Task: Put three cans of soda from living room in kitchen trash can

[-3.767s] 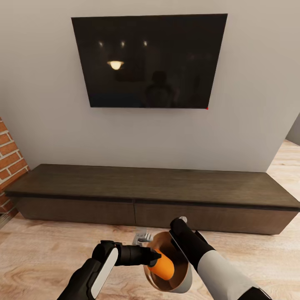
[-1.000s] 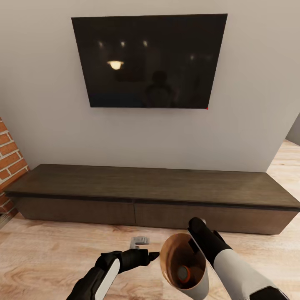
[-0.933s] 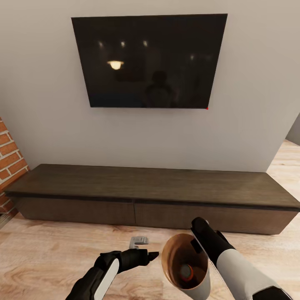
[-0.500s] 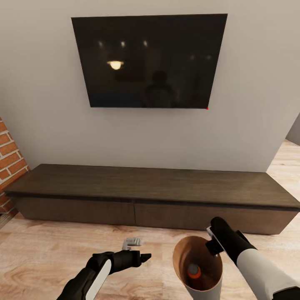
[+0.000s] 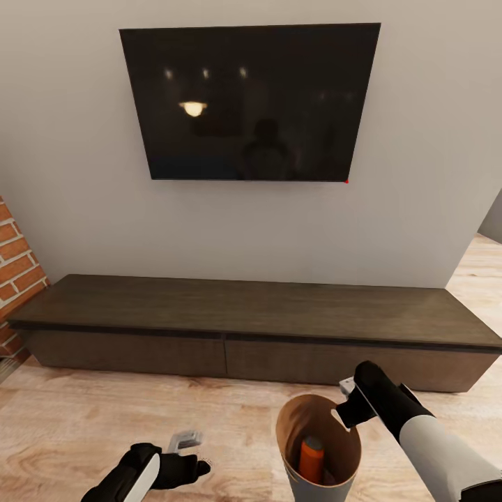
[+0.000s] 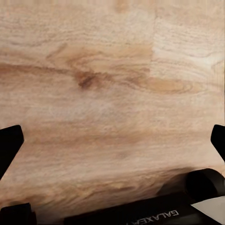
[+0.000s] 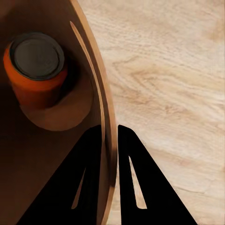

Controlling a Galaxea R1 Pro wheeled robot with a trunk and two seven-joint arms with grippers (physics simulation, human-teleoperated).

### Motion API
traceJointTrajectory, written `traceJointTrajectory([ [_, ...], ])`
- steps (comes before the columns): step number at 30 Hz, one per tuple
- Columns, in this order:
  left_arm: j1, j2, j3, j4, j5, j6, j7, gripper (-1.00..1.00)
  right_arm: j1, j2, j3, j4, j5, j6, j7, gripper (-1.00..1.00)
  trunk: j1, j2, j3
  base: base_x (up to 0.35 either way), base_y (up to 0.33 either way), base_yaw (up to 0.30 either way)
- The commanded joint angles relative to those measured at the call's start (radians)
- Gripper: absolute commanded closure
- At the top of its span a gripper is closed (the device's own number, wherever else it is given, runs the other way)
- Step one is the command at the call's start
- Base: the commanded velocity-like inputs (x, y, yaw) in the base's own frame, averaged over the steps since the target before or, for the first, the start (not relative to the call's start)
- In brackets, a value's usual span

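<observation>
Head view faced a pale wall with a large black wall-mounted TV (image 5: 249, 102) above a long, low dark-wood cabinet (image 5: 254, 328). A red-brick chimney edge (image 5: 15, 268) showed at the left, over the light wood plank floor (image 5: 84, 418).

The small round tapered bin (image 5: 319, 446), pale grey outside and orange-brown inside, was held clear of the floor, roughly upright, by the right gripper (image 5: 346, 399). In the right wrist view that gripper (image 7: 108, 140) had its two black fingers (image 7: 136, 183) pressed together on the bin's rim (image 7: 101, 117), one inside the wall and one outside.

One bright orange cylindrical soda can with a grey top (image 5: 311, 459) stood at the bottom of the bin; from the wrist camera the can (image 7: 37, 70) appeared upright against the inner wall.

The left gripper (image 5: 189, 453) hung low over the floor, well apart from the bin. In the left wrist view its dark fingertips (image 6: 9, 143) sat at opposite edges, spread wide with bare planks between them.
</observation>
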Motion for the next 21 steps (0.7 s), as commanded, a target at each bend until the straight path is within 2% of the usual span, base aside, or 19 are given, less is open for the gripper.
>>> traceJointTrajectory([
  [1,0.0,0.001,0.001,0.002,0.001,0.007,0.017,-1.0,0.0,0.001,-0.001,0.0,-0.014,0.004,0.004,1.0,0.0,0.0,0.0,0.0,0.0,0.0],
  [2,0.0,0.003,0.004,0.004,0.001,0.025,0.052,-1.0,0.0,0.004,-0.001,0.0,-0.014,0.004,0.004,1.0,0.0,0.0,0.0,0.0,0.0,0.0],
  [5,0.005,-0.003,0.005,0.011,0.003,0.022,0.043,-1.0,0.018,0.001,0.009,0.015,-0.004,0.017,0.009,1.0,0.0,0.0,0.0,0.0,0.0,0.0],
  [13,0.005,-0.003,0.005,0.011,0.003,0.022,0.043,-1.0,0.047,0.001,0.009,0.015,0.105,0.02,0.009,1.0,0.0,0.0,0.0,0.0,0.0,0.0],
  [21,0.005,-0.003,0.005,0.011,0.003,0.022,0.043,-1.0,0.047,0.001,0.009,0.015,0.179,0.02,0.009,1.0,0.0,0.0,0.0,0.0,0.0,0.0],
])
